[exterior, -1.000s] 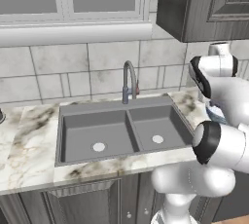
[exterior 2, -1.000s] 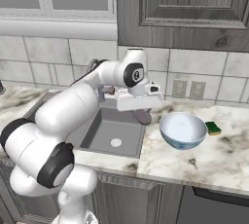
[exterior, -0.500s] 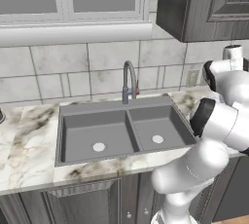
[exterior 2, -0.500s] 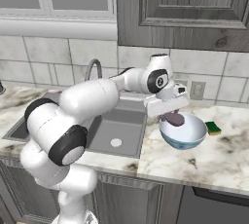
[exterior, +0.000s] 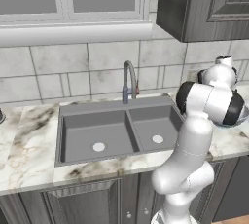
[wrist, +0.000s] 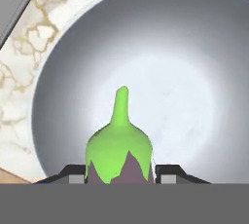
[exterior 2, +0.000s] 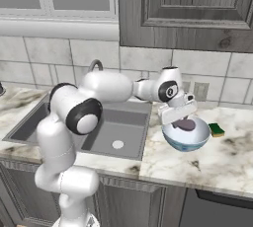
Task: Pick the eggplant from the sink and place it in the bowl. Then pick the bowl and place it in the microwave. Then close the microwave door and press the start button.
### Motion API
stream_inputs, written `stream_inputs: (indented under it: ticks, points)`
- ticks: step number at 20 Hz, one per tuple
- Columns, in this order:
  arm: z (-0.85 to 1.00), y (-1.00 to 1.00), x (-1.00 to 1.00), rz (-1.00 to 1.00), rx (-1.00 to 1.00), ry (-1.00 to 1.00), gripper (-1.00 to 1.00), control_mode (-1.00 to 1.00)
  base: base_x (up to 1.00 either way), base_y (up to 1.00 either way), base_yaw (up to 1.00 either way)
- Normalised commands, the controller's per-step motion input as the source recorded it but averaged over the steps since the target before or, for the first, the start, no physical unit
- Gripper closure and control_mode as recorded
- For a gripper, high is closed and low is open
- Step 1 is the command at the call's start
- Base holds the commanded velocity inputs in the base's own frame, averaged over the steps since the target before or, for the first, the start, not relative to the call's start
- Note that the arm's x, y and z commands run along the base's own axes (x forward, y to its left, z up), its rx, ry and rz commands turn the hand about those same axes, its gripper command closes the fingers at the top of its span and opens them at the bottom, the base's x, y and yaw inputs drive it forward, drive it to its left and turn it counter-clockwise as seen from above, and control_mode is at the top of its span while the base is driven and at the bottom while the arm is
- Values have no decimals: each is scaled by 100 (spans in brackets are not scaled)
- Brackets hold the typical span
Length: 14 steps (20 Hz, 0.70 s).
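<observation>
The dark purple eggplant (wrist: 120, 155) with its green stem cap sits between my fingertips, and my gripper (wrist: 120, 175) is shut on it. The pale inside of the bowl (wrist: 160, 52) lies right below it in the hand view. From the right base view the gripper (exterior 2: 182, 120) hangs over the blue-patterned bowl (exterior 2: 190, 141) on the counter right of the sink (exterior 2: 106, 125), with the eggplant (exterior 2: 187, 124) just above the rim. In the left base view the sink (exterior: 116, 130) is bare, and the bowl (exterior: 223, 121) is mostly hidden behind my arm.
A green sponge (exterior 2: 216, 130) lies just right of the bowl. The curved faucet (exterior: 129, 79) stands behind the sink. Dark cabinets (exterior 2: 188, 9) hang above the marble counter (exterior 2: 217, 159), and a tiled wall runs behind it.
My arm has swung right from over the sink to over the bowl, carrying the eggplant with it, and has lowered toward the bowl's inside.
</observation>
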Motion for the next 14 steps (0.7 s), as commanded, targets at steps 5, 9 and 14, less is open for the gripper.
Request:
stream_inputs:
  ticks: [5, 9, 14]
  points:
    - [-30, -28, 29, 4, 9, 8, 100, -100, 0, 0, 0]
    - [-28, -20, 17, 1, 11, 9, 100, -100, 0, 0, 0]
    - [-7, -2, 6, 0, 8, 6, -100, -100, 0, 0, 0]
